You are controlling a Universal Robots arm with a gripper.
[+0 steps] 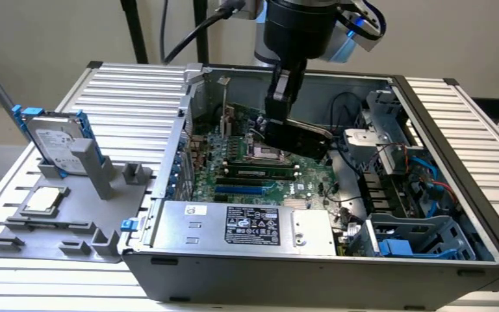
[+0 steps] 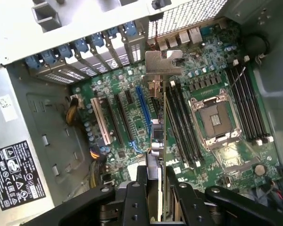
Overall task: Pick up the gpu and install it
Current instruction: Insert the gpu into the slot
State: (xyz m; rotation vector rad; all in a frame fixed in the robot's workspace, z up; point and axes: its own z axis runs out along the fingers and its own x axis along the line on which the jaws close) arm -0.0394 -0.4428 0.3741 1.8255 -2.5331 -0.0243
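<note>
Your gripper (image 2: 154,173) is clamped on the gpu (image 2: 159,117). It's held edge-down above the motherboard (image 2: 212,70), with the bracket toward the rear slots (image 2: 85,52) for lining up. Not seated yet, I'd judge.

High exterior, close wrist share the motherboard (image 1: 314,179).

one gpu (image 1: 300,140), one hard drive (image 1: 57,140), one CPU (image 1: 43,200)

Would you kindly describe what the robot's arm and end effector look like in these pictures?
The arm ends in a thick, glossy black cylindrical section, with a silver and light blue joint housing beside it. A black cable runs to it. The end effector is black, with two angular fingers on bolted linkages.
</note>
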